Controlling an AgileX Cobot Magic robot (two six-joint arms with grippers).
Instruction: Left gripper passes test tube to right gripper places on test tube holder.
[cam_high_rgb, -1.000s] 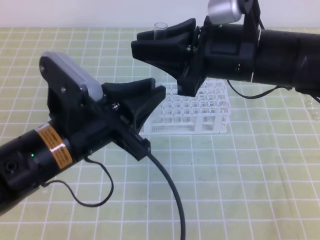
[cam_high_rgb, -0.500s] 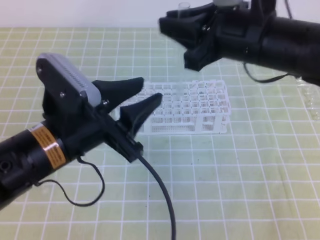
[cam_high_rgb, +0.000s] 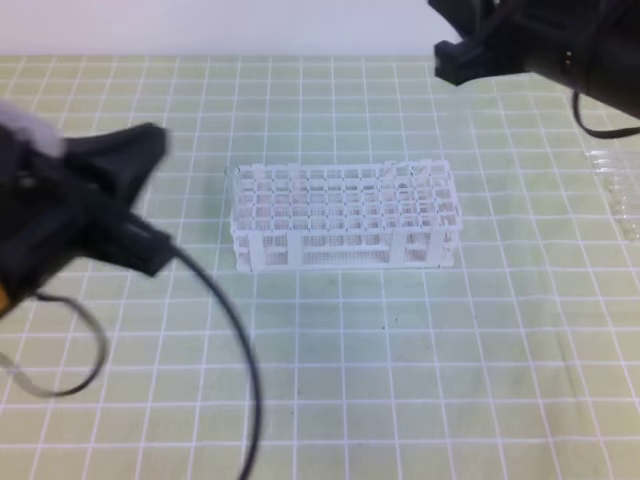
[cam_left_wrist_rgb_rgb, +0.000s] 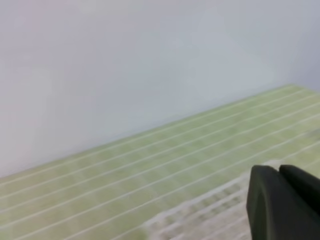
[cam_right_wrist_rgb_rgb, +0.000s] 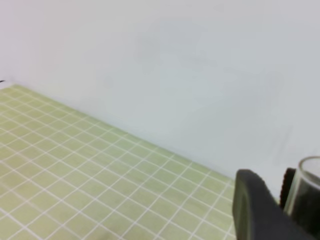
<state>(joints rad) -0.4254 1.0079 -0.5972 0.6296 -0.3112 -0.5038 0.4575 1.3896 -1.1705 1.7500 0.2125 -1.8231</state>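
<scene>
While the left gripper (cam_high_rgb: 150, 150) sits blurred at the left of the high view, its fingers (cam_left_wrist_rgb_rgb: 280, 200) show pressed together with nothing between them. High at the top right, the right gripper (cam_high_rgb: 455, 60) pinches the test tube (cam_right_wrist_rgb_rgb: 310, 190) — its open rim rises just beside a black finger (cam_right_wrist_rgb_rgb: 250, 210) in the wrist view. Between both arms — the white test tube holder (cam_high_rgb: 345, 215) stands on the green gridded mat (cam_high_rgb: 400, 380).
</scene>
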